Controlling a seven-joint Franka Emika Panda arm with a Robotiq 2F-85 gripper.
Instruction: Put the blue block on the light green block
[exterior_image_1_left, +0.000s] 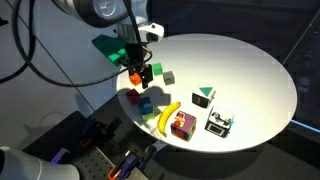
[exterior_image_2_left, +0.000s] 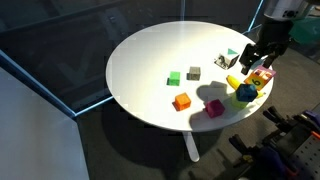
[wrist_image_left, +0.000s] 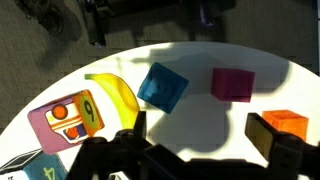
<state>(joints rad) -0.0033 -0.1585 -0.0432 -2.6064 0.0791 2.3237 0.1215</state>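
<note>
In an exterior view, a round white counter (exterior_image_1_left: 250, 70) stands in a dim room. The arm (exterior_image_1_left: 100, 10) bends down over its edge, near the blue block (exterior_image_1_left: 146, 103).

In an exterior view, the light green block (exterior_image_2_left: 174, 78) sits mid-counter, well apart from the arm.

In the wrist view, the fingers (wrist_image_left: 105, 155) are spread wide and hold nothing. The blue block (wrist_image_left: 162, 87) lies just beside a banana (wrist_image_left: 115, 97).
</note>
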